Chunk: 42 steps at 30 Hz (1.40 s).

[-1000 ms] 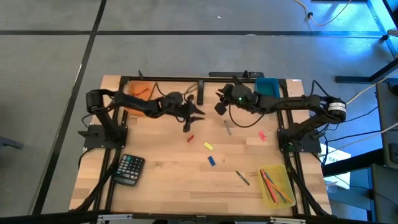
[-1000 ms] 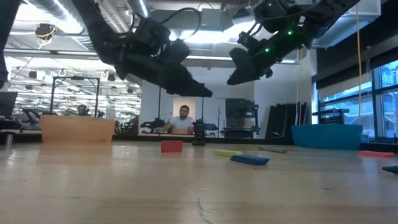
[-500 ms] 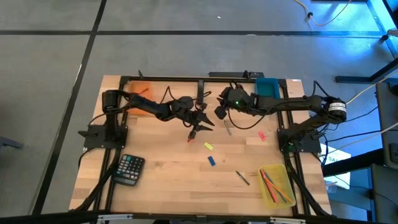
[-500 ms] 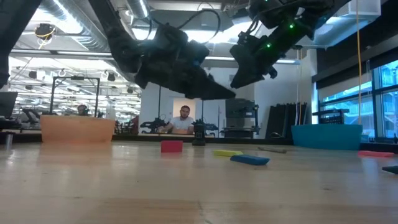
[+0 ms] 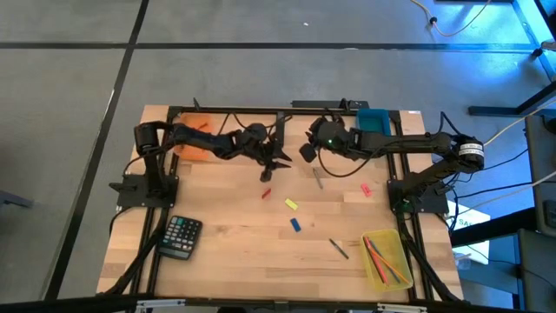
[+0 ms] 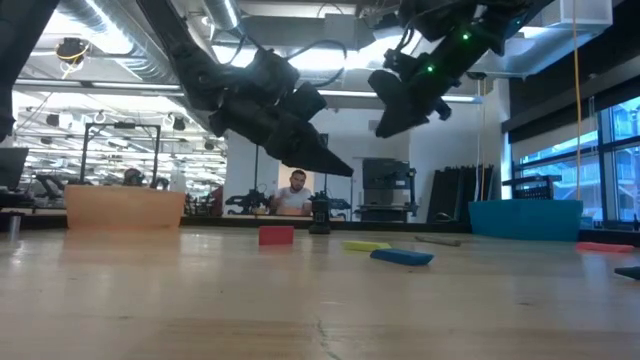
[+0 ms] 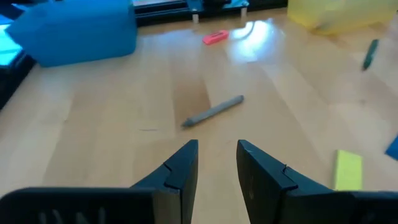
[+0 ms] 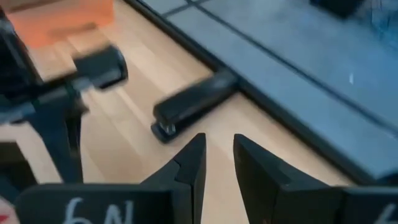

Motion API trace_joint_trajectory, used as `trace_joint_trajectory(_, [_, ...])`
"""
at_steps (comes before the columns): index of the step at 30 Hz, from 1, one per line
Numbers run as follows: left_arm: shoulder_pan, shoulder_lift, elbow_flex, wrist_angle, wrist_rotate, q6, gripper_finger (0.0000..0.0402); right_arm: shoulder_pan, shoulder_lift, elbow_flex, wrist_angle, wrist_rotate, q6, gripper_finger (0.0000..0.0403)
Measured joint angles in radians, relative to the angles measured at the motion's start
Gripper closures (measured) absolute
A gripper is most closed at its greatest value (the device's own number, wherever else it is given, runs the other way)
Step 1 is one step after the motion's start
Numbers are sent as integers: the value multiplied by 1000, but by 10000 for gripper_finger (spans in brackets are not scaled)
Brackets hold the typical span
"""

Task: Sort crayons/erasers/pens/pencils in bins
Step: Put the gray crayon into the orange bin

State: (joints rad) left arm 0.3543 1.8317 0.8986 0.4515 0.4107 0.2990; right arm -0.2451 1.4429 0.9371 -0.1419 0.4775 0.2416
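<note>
1. A light wooden desk (image 5: 226,252) fills the middle of the overhead view, with a dark arm reaching in from each side along its upper edge.
2. The left end effector (image 5: 276,160) hangs above the desk just left of upper centre, empty, its fingers a narrow gap apart.
3. The right end effector (image 5: 305,153) hovers just right of it, also empty, its fingers likewise slightly spread.
4. Three bins sit at the edges: an orange bin (image 5: 193,139) at upper left holding a red stick, a teal bin (image 5: 375,120) at upper right, and a yellow bin (image 5: 387,259) at lower right holding several long thin sticks.
5. A black calculator (image 5: 180,236) lies at lower left.
6. Still loose on the desk: a grey pencil (image 5: 318,179) near centre and a dark pen (image 5: 339,249) lower right.
7. Also loose: a yellow eraser (image 5: 291,204), a blue eraser (image 5: 296,224), a pink eraser (image 5: 366,188) and a red eraser (image 5: 266,193) just below the left end effector.
8. The sort looks partly done, with six pieces left by this count.
</note>
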Motion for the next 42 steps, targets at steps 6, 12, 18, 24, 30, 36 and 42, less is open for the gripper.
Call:
trace_joint_trajectory(6, [6,0,0,-7,0,52,300,22,2,-14,-117,-7,152,318])
trace_joint_trajectory(12, [7,0,0,-9,-5,114,300,23,3,-26,-99,4,205,318])
trace_joint_trajectory(18, [10,0,0,-13,13,130,300,24,3,-26,-39,34,195,318])
trace_joint_trajectory(24, [9,18,0,-11,216,144,300,17,3,-26,-42,36,168,318])
trace_joint_trajectory(30, [-3,59,0,53,256,157,300,10,3,-26,-47,35,164,318])
trace_joint_trajectory(36, [-20,63,-1,69,232,163,300,16,3,-26,-41,-13,150,318])
trace_joint_trajectory(42, [-42,63,-1,79,233,148,300,51,3,-26,-38,-34,248,318])
